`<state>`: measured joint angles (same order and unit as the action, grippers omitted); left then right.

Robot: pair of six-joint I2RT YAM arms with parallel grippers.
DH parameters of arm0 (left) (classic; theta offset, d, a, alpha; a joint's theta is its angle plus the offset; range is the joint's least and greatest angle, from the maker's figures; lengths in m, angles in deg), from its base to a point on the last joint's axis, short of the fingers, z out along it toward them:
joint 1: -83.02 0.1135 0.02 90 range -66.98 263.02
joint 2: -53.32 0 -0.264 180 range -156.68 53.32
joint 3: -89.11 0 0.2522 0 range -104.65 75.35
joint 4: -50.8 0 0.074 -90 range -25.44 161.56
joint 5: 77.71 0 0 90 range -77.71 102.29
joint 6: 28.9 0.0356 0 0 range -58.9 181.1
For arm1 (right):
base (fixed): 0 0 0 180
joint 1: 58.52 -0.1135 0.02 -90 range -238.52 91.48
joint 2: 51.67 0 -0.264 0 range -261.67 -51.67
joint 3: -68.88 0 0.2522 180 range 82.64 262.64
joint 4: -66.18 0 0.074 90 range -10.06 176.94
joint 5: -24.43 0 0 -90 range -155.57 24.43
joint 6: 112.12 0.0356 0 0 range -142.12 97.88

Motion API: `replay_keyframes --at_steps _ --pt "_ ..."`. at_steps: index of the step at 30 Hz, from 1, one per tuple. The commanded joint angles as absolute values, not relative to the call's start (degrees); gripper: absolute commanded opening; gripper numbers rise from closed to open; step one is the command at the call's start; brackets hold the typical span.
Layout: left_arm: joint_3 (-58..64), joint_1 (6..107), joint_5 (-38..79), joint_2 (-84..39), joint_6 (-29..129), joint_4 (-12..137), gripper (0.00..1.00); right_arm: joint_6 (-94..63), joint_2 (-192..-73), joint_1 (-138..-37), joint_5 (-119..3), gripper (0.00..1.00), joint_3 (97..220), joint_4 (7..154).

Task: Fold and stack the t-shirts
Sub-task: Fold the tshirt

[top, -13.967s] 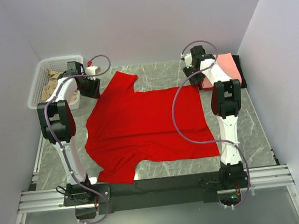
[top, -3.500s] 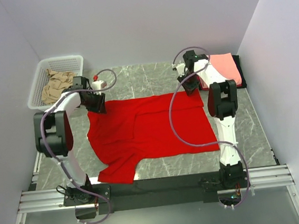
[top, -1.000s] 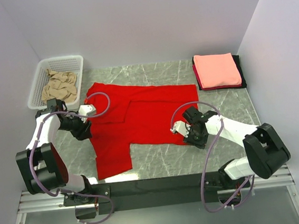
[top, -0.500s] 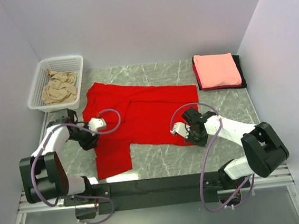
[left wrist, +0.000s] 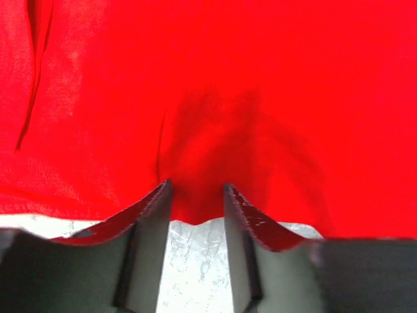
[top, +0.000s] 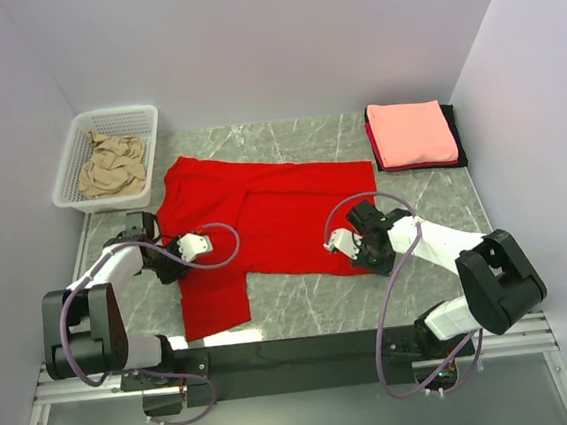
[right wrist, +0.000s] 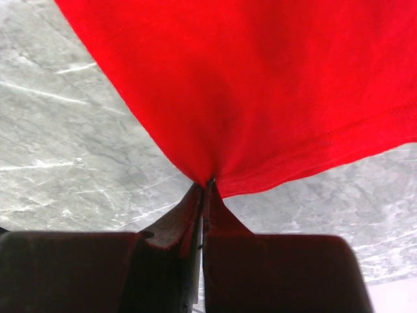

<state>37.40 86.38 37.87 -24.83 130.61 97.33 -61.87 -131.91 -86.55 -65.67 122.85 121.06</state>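
Note:
A large bright red t-shirt [top: 264, 219] lies partly folded on the marble table [top: 303, 306], one sleeve reaching toward the near edge. My left gripper [top: 175, 267] sits low at the shirt's left edge. In the left wrist view it [left wrist: 195, 197] stands open, the red cloth's edge [left wrist: 195, 218] lying between the fingertips. My right gripper [top: 358, 258] is at the shirt's near right corner. The right wrist view shows it [right wrist: 207, 184] shut on the hem [right wrist: 260, 171], the cloth bunched at the tips. A salmon-pink shirt [top: 411, 132] tops a folded stack at the back right, over a black shirt [top: 455, 141].
A white mesh basket [top: 114, 116] stands at the back left and holds a crumpled tan shirt [top: 113, 164]. Walls close in on the left, back and right. The arms' rail [top: 297, 357] runs along the near edge.
My right gripper has shut on the shirt's near right corner. My left gripper has slid nearer along the shirt's left edge, its jaws narrowing a little.

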Motion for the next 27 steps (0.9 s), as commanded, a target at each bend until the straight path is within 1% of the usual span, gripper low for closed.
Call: replay_keyframes --at_steps 1,2,3,5,6,8,9,10,14,18,21,27 --pt "40.72 85.13 35.41 -24.37 135.71 98.66 0.40 -62.38 -132.17 -85.41 -66.45 0.00 124.56 120.81" --pt "41.33 84.52 35.05 -23.85 136.24 98.66 0.38 -62.46 -132.26 -85.32 -66.54 0.00 124.48 120.72" --pt "42.38 84.34 34.27 -23.50 136.50 98.75 0.33 -62.38 -132.26 -85.24 -66.54 0.00 124.30 120.72" --pt "43.27 83.90 33.82 -22.36 137.55 99.62 0.27 -62.55 -132.00 -84.80 -66.54 0.00 123.95 120.55" --pt "43.36 83.99 33.65 -22.00 137.65 100.24 0.18 -62.81 -131.91 -84.71 -66.45 0.00 123.95 120.81" --pt "42.57 83.90 34.17 -20.43 137.91 102.95 0.10 -63.08 -131.56 -84.18 -66.54 0.00 123.95 121.16" --pt "41.18 83.90 34.69 -19.72 137.82 106.36 0.03 -63.43 -130.69 -83.92 -66.27 0.00 124.04 121.94" --pt "40.20 83.90 35.66 -18.93 137.74 108.13 0.01 -63.69 -130.07 -83.65 -66.19 0.00 124.30 122.47" --pt "35.55 84.16 38.73 -14.19 138.70 118.41 0.01 -65.10 -124.20 -81.64 -63.82 0.00 125.26 126.95" --pt "30.89 85.57 41.64 -12.95 139.67 125.90 0.01 -67.82 -119.88 -79.44 -62.06 0.00 125.62 129.86" --pt "27.64 87.50 43.22 -13.65 138.88 128.98 0.01 -69.23 -119.95 -76.55 -61.27 0.00 127.11 130.91" --pt "19.12 91.72 45.77 -21.37 139.32 132.85 0.01 -73.00 -124.08 -71.62 -59.68 0.00 132.12 131.53"
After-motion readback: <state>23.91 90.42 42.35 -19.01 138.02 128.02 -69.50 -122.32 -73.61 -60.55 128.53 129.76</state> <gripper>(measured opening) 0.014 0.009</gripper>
